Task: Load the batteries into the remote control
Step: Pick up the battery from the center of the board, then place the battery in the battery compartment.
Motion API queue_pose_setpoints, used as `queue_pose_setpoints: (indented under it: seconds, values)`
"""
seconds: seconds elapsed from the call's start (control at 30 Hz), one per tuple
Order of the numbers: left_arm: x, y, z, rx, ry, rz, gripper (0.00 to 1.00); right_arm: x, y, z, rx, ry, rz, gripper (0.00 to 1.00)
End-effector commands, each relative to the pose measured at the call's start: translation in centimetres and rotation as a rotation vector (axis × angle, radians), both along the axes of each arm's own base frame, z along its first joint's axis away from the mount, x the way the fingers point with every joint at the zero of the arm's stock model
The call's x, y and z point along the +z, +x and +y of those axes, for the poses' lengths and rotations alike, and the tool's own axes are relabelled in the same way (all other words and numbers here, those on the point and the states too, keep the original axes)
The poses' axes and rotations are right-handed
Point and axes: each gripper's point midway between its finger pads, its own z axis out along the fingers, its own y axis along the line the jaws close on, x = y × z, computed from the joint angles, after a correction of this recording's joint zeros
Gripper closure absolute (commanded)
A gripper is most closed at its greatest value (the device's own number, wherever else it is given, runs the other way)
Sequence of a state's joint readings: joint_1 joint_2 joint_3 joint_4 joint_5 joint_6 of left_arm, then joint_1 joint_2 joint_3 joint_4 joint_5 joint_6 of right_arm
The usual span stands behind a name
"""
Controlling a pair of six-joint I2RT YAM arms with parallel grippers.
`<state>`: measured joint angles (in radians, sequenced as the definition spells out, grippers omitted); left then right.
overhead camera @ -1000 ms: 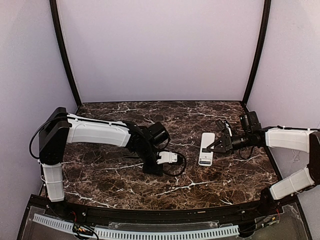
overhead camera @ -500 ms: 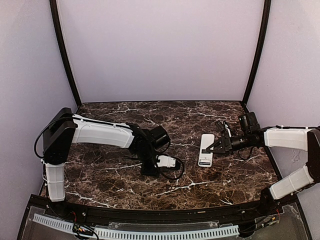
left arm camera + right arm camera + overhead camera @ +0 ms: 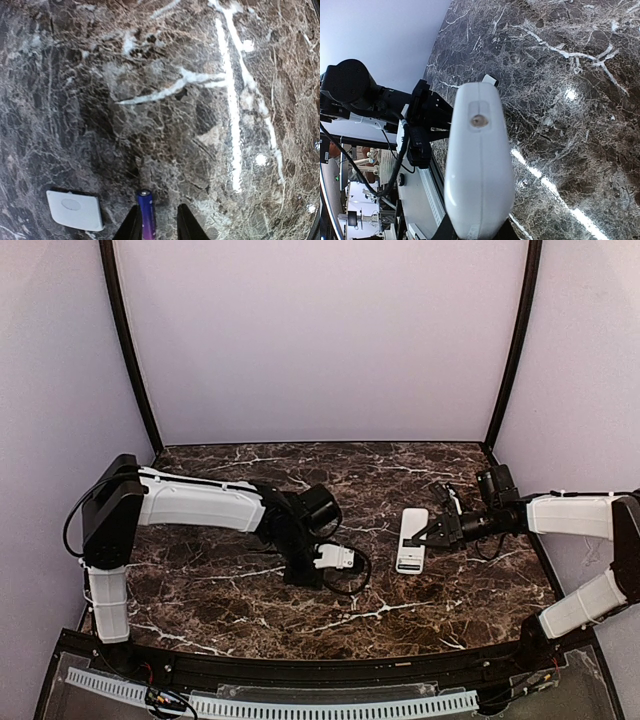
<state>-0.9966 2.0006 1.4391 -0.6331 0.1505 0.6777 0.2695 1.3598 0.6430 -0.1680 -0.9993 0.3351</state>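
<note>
1. Table (image 3: 200, 590): dark brown marble top with white veining. It carries the cover plate and battery listed below.

2. Left arm (image 3: 195, 505): white and black. It reaches from the near left corner to the middle of the table, with its wrist turned down to the surface.

3. Right arm (image 3: 570, 515): reaches in low from the right side, with its wrist pointing left toward the table's middle.

4. Remote control (image 3: 413, 538): slim and rectangular, with the white back and its dark slot facing up. You find it right of centre, lengthways front to back, well apart from the left arm's wrist.

5. Right gripper (image 3: 432, 531): sits at the remote control's right edge. In your right wrist view its fingers (image 3: 445, 231) are closed against both sides of the white body.

6. Left gripper (image 3: 159, 226): points down at the marble with its fingers narrowly apart.

7. Cover plate (image 3: 75, 210): small, white and flat. It lies on the marble just beside the left gripper.

8. Battery (image 3: 146, 212): one slim bluish-purple cylinder between the left gripper's fingers. It lies against one finger, and a gap shows before the other. It is not gripped.
</note>
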Motion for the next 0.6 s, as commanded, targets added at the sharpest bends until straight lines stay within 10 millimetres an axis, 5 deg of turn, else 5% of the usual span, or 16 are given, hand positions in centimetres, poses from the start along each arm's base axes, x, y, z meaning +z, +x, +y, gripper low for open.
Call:
queue_pose_setpoints:
  seconds: [0.0,0.57]
  values:
    - [2.3,1.1,-0.2,-0.007,-0.063,-0.055,0.75,0.6,0.5,0.1,0.006,0.025,-0.02,1.0]
    - [-1.2,-0.6,0.8,-0.022,0.011,0.065,0.7,0.4,0.7,0.1,-0.001,0.018,-0.018,1.0]
